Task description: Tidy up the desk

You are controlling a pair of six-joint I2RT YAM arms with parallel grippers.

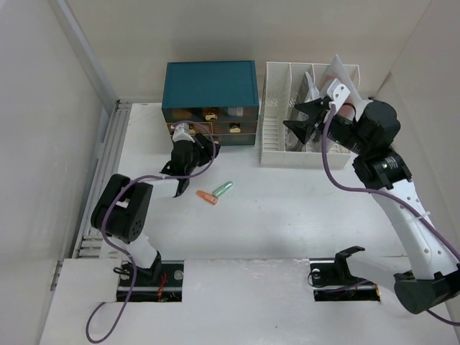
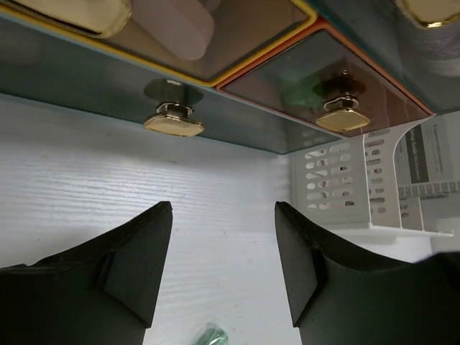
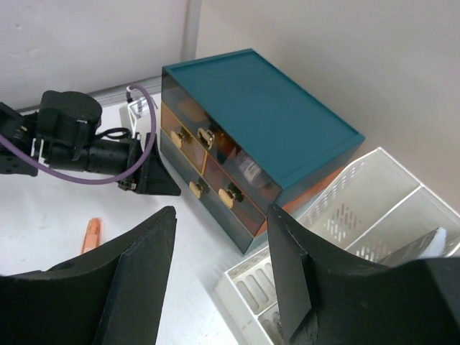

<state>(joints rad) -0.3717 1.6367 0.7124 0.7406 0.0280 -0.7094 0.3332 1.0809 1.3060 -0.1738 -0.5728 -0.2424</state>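
My left gripper (image 2: 223, 210) has its jaws spread with nothing between them, only bare white desk (image 2: 108, 187) showing through the gap. At twelve o'clock from those fingers, close ahead, is the bottom row of the drawer cabinet (image 2: 79, 79), with one brass knob (image 2: 172, 122) almost straight ahead and a second knob (image 2: 343, 118) at about one o'clock. At three o'clock stands the white file rack (image 2: 338, 180), set down just beside the cabinet, with a printed sheet (image 2: 424, 154) in it. A small green piece (image 2: 210, 336) lies on the desk at six o'clock, under the fingers. My right gripper (image 3: 221, 212) is also spread and holds nothing; from overhead it hangs above the rack, well off the desk surface. Its camera looks down on the teal cabinet at twelve o'clock and my left arm (image 3: 72, 136) at ten o'clock. A small orange piece (image 1: 206, 197) lies just beside the green one, at about six o'clock from the left gripper. The desk lies under everything, with cabinet and rack along its far edge.
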